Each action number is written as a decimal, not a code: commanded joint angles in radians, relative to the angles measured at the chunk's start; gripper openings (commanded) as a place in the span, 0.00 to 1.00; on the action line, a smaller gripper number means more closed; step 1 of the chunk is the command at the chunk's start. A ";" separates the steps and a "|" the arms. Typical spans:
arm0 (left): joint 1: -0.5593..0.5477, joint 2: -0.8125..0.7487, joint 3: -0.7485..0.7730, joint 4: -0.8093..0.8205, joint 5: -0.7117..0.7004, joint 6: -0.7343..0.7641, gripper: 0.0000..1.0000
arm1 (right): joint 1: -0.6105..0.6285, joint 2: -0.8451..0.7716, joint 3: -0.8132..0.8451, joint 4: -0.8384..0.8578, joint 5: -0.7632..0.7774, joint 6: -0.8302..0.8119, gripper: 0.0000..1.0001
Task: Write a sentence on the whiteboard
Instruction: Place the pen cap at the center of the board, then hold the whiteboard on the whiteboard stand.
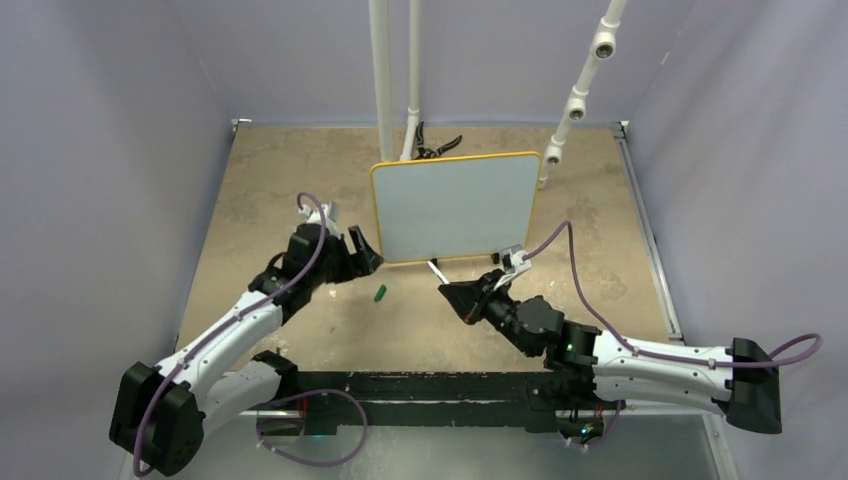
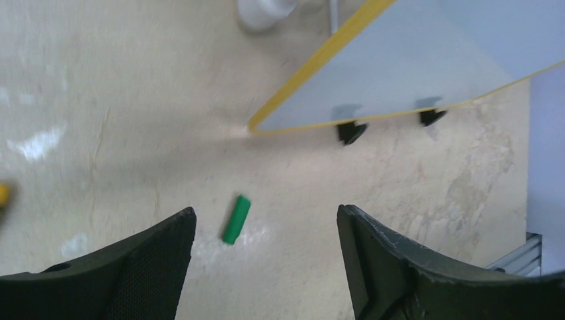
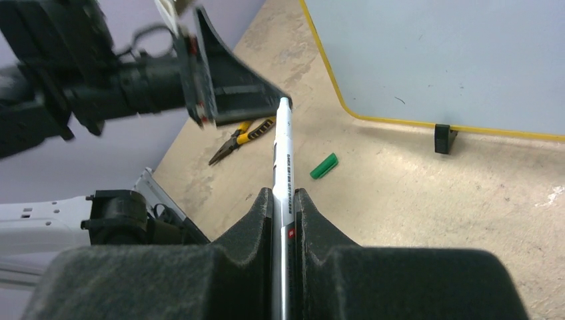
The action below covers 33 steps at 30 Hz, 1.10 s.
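The whiteboard (image 1: 455, 205) with its yellow frame stands on black feet mid-table, its face (image 3: 433, 60) blank; the sentence is out of view. My right gripper (image 3: 285, 193) is shut on a white marker pen (image 3: 283, 153), whose uncapped tip points up and left, just below the board's lower edge (image 1: 437, 271). My left gripper (image 2: 266, 213) is open with nothing between its fingers, beside the board's lower left corner (image 1: 365, 250). A small green cap (image 2: 236, 219) lies on the table below that corner (image 1: 380, 294), between the two grippers.
Yellow-handled pliers (image 3: 240, 137) lie on the table under the left arm. Black pliers (image 1: 435, 148) rest behind the board by two white poles (image 1: 383, 80). A jointed white pipe (image 1: 575, 100) rises at the back right. Walls enclose the table.
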 commanded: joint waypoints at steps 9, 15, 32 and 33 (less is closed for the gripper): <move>0.262 0.169 0.408 0.011 0.572 0.536 0.76 | -0.264 0.097 0.186 0.006 -0.399 -0.184 0.00; 0.262 0.235 0.447 0.057 0.657 0.658 0.74 | -0.312 0.162 0.272 0.018 -0.497 -0.267 0.00; 0.260 0.339 0.477 0.156 0.694 0.652 0.53 | -0.327 0.361 0.438 0.048 -0.450 -0.331 0.00; 0.260 0.343 0.478 0.159 0.693 0.651 0.52 | -0.327 0.372 0.448 0.046 -0.448 -0.333 0.00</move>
